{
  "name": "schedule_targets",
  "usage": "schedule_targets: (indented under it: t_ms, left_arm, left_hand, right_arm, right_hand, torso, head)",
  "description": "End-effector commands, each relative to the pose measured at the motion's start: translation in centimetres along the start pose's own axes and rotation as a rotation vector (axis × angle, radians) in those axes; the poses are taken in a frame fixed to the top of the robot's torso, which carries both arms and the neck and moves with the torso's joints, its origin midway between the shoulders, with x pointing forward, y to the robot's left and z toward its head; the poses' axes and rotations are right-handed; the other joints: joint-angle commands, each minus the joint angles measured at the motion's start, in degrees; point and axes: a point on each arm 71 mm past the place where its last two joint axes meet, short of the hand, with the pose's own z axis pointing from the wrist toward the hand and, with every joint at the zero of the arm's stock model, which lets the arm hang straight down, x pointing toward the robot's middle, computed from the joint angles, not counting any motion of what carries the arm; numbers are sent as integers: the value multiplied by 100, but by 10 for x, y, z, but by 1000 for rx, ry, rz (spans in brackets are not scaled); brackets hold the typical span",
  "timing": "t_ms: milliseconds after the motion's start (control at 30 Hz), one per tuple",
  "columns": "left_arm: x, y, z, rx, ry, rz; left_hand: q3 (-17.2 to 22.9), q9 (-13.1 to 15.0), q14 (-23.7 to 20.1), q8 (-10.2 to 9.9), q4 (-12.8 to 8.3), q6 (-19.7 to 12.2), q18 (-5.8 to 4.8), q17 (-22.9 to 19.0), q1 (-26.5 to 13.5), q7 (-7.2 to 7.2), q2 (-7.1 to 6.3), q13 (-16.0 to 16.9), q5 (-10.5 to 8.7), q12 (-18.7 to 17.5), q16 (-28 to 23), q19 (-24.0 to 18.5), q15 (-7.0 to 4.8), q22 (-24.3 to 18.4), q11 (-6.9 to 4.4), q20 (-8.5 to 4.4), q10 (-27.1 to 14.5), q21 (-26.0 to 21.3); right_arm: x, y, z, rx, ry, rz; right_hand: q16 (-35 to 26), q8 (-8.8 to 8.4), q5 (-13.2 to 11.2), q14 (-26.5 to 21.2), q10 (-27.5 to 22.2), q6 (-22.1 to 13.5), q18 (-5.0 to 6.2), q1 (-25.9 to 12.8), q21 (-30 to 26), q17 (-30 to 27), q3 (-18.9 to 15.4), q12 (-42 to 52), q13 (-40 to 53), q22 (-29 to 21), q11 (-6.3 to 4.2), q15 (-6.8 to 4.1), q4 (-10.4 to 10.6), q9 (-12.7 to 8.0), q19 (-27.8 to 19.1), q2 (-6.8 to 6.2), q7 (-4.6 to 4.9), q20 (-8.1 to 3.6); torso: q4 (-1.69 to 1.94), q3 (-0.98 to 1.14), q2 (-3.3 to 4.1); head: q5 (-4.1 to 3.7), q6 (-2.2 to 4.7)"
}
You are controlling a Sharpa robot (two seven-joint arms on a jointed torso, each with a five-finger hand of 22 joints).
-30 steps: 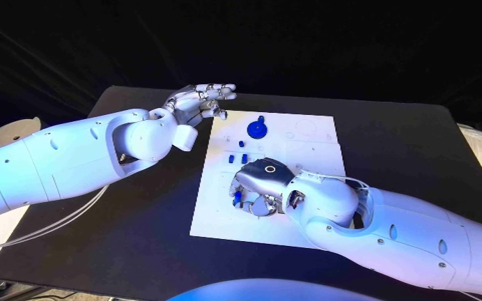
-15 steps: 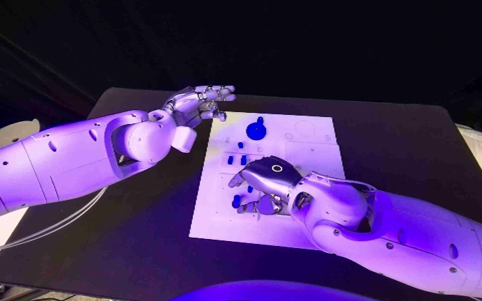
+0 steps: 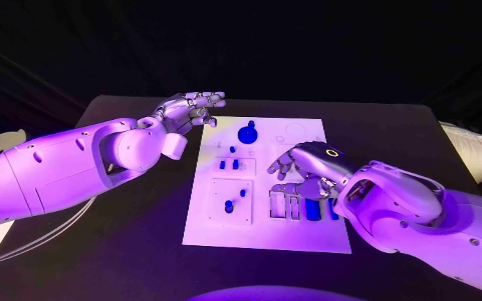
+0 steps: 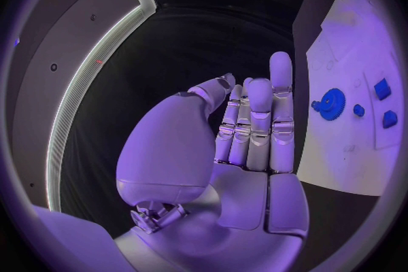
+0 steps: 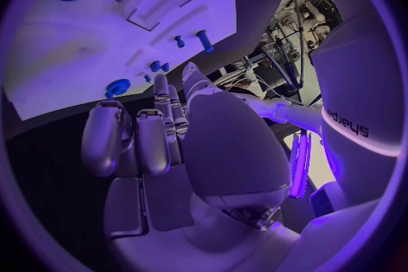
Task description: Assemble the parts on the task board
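The white task board (image 3: 301, 235) lies in the middle of the black table. A blue gear (image 3: 247, 134) sits at its far end, also in the left wrist view (image 4: 330, 103). Small blue pieces (image 3: 230, 164) stand below the gear, and two blue pegs (image 3: 241, 191) lie in the near left panel. Blue bars (image 3: 313, 209) stand in slots near the right. My right hand (image 3: 304, 166) hovers over the board's right middle, fingers (image 5: 106, 139) curled in with nothing seen in them. My left hand (image 3: 191, 110) hangs beyond the board's far left corner, loosely bent and holding nothing.
Black table (image 3: 120, 238) surrounds the board on all sides. My left arm (image 3: 81, 165) lies along the table's left side, and my right arm (image 3: 411, 210) crosses the board's right edge.
My right hand has moved from the board's near left part to its right middle, uncovering the pegs and the slots with bars. The left hand has stayed in place.
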Motion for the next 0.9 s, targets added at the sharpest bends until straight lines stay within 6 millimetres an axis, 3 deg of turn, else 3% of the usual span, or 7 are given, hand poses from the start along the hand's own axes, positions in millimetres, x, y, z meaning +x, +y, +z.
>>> schedule_targets:
  t_ms: [33,200,233,267,400,500,900]
  left_arm:
    - [4,0,0,2,29,2]
    - [6,1,-1,2,33,2]
    - [7,1,-1,2,34,2]
    - [7,1,-1,2,35,2]
    - [8,2,0,1,36,2]
    - [8,2,0,1,38,1]
    - [8,2,-1,0,37,1]
  left_hand:
    - [-20,-1,-41,31,-6,-33,102,-5,-32,-10,2,-3,19,37,-18,-41,15,-9,-15,10,-41,-15]
    - [-20,-1,-41,31,-6,-33,102,-5,-32,-10,2,-3,19,37,-18,-41,15,-9,-15,10,-41,-15]
    - [-20,-1,-41,31,-6,-33,102,-5,-32,-10,2,-3,19,37,-18,-41,15,-9,-15,10,-41,-15]
    - [-20,-1,-41,31,-6,-33,102,-5,-32,-10,2,-3,19,37,-18,-41,15,-9,-15,10,-41,-15]
    - [-20,-1,-41,31,-6,-33,102,-5,-32,-10,2,-3,19,37,-18,-41,15,-9,-15,10,-41,-15]
    - [-20,-1,-41,31,-6,-33,102,-5,-32,-10,2,-3,19,37,-18,-41,15,-9,-15,10,-41,-15]
    - [-20,-1,-41,31,-6,-33,102,-5,-32,-10,2,-3,19,37,-18,-41,15,-9,-15,10,-41,-15]
  right_arm:
    - [-5,-24,-17,216,-4,178]
    - [0,-46,-43,395,33,185]
    - [2,-49,-47,420,41,181]
    - [4,-51,-52,451,56,173]
    - [9,-56,-59,505,87,145]
    - [11,-58,-61,519,104,124]
    - [27,-58,-55,513,168,75]
  right_hand:
    - [147,46,34,380,556,113,-66,-116,168,185,-33,236,173,228,-156,-102,37,10,105,5,-82,-91]
    - [260,138,756,395,1004,164,-107,-829,320,302,-414,895,858,426,-286,-225,41,22,180,-62,-208,-240]
    - [306,182,1046,403,1049,191,-119,-1011,361,358,-539,1526,1556,484,-310,-254,22,38,200,-35,-244,-268]
    - [393,260,1375,415,1021,204,-136,-1123,421,469,-747,2855,3061,570,-349,-274,18,76,225,0,-285,-309]
    - [610,425,1421,452,1038,156,-165,-1281,534,781,-1132,5198,5703,741,-331,-281,63,191,272,239,-304,-312]
    - [721,512,1432,474,1101,109,-188,-1264,593,950,-1297,5956,6561,832,-331,-286,54,285,301,348,-300,-291]
    - [775,644,1342,481,1077,67,-194,-1387,624,1031,-1576,6175,6902,885,-340,-265,87,447,309,446,-292,-283]
  torso:
    - [-64,-22,-15]
    - [-115,-47,-16]
    - [-127,-50,-15]
    - [-143,-52,-15]
    - [-169,-67,-20]
    - [-158,-64,-22]
    - [-162,-61,-17]
  head:
    - [-108,36]
    - [-195,53]
    - [-211,56]
    - [-224,57]
    - [-239,66]
    - [-257,59]
    - [-226,52]
